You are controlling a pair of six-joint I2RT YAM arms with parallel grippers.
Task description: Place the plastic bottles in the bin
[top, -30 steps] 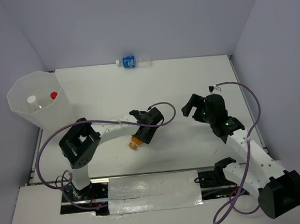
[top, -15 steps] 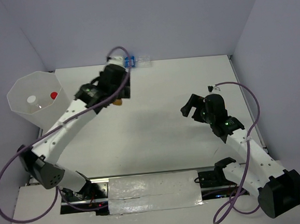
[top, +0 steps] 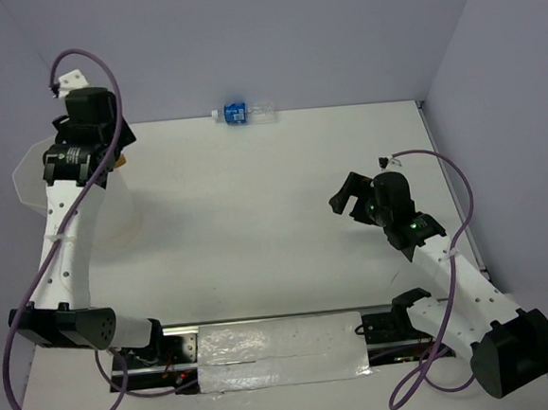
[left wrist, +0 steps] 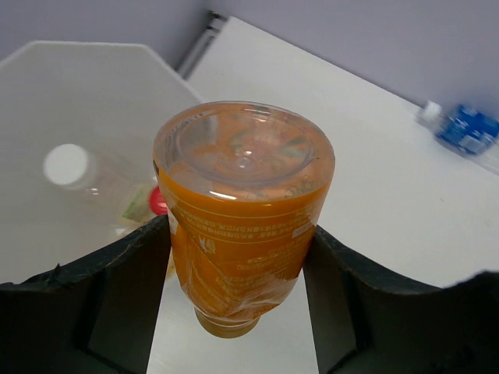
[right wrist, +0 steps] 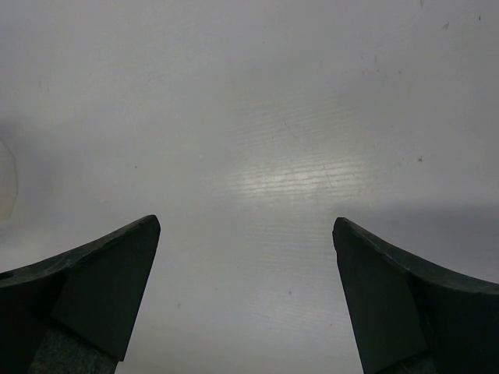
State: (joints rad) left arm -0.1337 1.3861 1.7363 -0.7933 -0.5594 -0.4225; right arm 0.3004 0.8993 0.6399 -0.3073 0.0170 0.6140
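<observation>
Two bottles lie inside the bin (left wrist: 93, 78), the translucent tub at the table's far left corner. One is a white-capped bottle (left wrist: 66, 165); beside it is a red-capped bottle (left wrist: 158, 201), of which little more than the cap shows in the left wrist view. From above, the left arm reaches out over the bin and covers most of it, so only the left part of the rim shows there.

The left gripper (left wrist: 238, 234) hangs above the bin's right side. Its fingers (left wrist: 117, 288) are clamped on an orange bottle (left wrist: 242, 156), one on each side of the body. The bottle is held off the table, with its base towards the wrist camera and its neck pointing down. It sits over the bin's right rim. Whether the neck is over the opening or just outside it cannot be told.

Farther right, a blue bottle (top: 238, 113) lies on its side at the far edge of the table (top: 257, 225), by the back wall. It is well apart from the bin and from both grippers.

On the right half of the table the right gripper (top: 344, 190) hovers with its fingers (right wrist: 93, 273) spread wide and nothing between them. Its wrist view shows only bare tabletop beneath.
</observation>
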